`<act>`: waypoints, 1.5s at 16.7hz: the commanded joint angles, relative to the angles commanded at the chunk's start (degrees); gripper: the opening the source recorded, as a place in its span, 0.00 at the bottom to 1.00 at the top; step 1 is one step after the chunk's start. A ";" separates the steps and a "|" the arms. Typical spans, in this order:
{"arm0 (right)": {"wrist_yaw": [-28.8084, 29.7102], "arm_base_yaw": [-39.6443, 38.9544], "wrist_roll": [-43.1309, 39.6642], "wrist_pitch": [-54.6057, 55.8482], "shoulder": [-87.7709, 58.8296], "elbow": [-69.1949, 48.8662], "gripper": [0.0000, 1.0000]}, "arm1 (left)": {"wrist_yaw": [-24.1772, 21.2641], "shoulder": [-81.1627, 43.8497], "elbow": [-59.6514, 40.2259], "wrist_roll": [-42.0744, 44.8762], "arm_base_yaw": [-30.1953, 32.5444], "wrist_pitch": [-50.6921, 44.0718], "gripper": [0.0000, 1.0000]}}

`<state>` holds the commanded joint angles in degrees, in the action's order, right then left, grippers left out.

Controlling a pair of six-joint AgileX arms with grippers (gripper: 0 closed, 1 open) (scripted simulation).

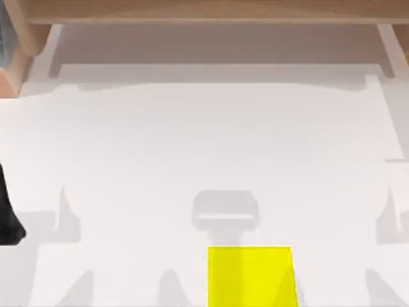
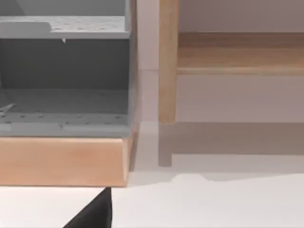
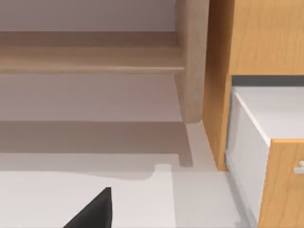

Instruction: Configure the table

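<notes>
Left arm: a dark piece of it point(image 1: 7, 214) sits at the table's left edge, parked; I cannot tell whether its hand is spread or pressed together.
Table: large plain white smooth tabletop point(image 1: 192, 141), spanning the scene, bare across its middle.
Shelf: light wooden frame point(image 1: 204, 11) along the far edge.
Pad: small bright yellow square point(image 1: 250, 276), near edge, right of centre.
Progress: nothing appears laid out yet; setting seems wholly ahead.
</notes>
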<state>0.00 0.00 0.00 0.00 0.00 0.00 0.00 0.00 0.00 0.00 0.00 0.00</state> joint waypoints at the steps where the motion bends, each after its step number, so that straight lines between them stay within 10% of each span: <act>1: 0.00 0.00 0.00 0.00 0.00 0.00 1.00 | 0.00 0.00 0.00 0.00 0.00 0.00 1.00; 9: 1.91 5.52 0.79 -12.88 -14.36 -16.31 1.00 | 0.00 0.00 0.00 0.00 0.00 0.00 1.00; 25: 3.43 21.71 -1.26 -64.61 -105.74 -105.97 1.00 | 0.00 0.00 0.00 0.00 0.00 0.00 1.00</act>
<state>3.43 21.71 -1.26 -64.61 -105.74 -105.97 0.00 0.00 0.00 0.00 0.00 0.00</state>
